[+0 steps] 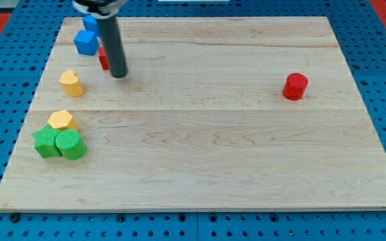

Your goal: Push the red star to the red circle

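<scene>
1. The wooden board (200,154) carries every block; no container is here.
2. My tip (118,75) is a bare rod with no fingers, holding nothing, just right of the red star (102,59); contact unclear.
3. The star, mostly hidden by the rod, sits below the blue blocks (86,41).
4. The red circle (295,86) lies far to the star's right.
5. Left of and below the star: a yellow block (72,83), another yellow block (61,120), two green blocks (59,143).

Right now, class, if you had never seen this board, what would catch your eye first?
The dark rod with my tip stands at the view's upper left, hiding most of a red block beside the blue blocks. The red circle sits alone at the right. Yellow and green blocks cluster at the left edge.
</scene>
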You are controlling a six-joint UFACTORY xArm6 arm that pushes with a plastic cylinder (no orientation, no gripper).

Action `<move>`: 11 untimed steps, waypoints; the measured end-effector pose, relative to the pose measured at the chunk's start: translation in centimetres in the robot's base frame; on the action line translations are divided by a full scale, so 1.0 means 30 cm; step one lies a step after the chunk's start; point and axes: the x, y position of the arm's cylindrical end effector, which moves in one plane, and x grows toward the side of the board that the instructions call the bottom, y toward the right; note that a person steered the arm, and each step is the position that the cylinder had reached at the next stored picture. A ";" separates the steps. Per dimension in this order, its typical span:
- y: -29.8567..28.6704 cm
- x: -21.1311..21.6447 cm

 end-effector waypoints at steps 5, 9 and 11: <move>0.324 -0.126; 0.646 -0.158; 0.920 0.066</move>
